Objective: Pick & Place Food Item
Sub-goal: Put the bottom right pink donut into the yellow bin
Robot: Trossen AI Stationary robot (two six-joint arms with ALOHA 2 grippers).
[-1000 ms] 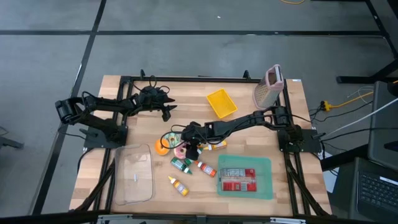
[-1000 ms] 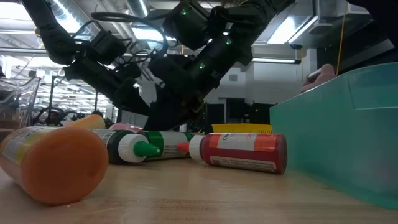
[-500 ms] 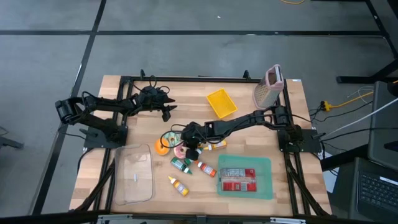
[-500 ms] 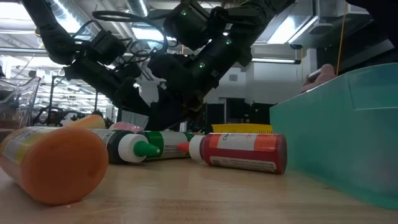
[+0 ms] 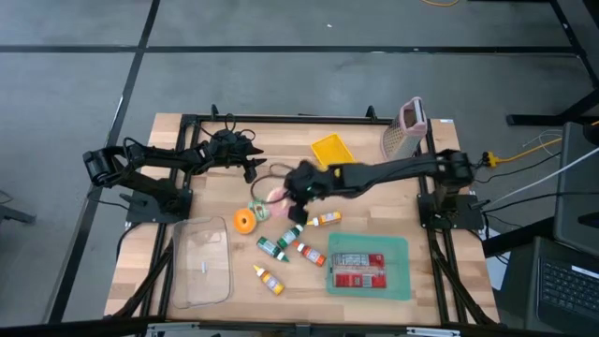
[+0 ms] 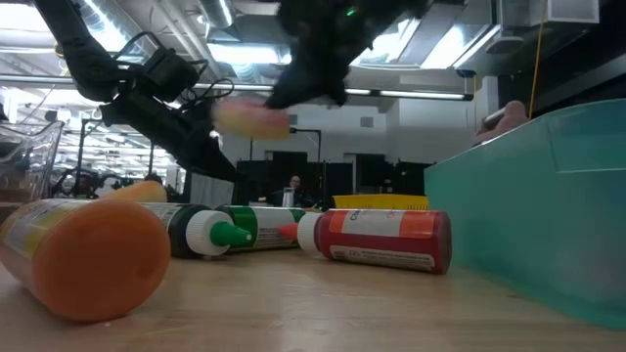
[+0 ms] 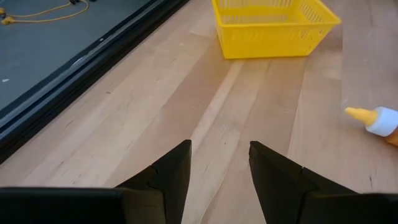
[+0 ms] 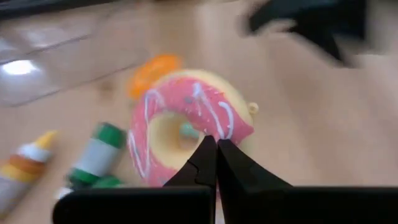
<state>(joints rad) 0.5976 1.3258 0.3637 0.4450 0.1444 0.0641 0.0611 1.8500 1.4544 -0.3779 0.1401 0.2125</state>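
Pick: done, right hand pinched tight on the pink doughnut's rim, held clear above the tabletop | Place: outstanding, likely the yellow basket | Left hand parted, empty, idle near basket.

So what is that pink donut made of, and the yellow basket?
The donut, pinched in the right claw, looks like a toy, probably plastic or rubber: smooth pink icing with neat white squiggles, though it is too blurred to be sure. The yellow basket looks like hard, slightly shiny plastic, with thin moulded slats forming its walls.
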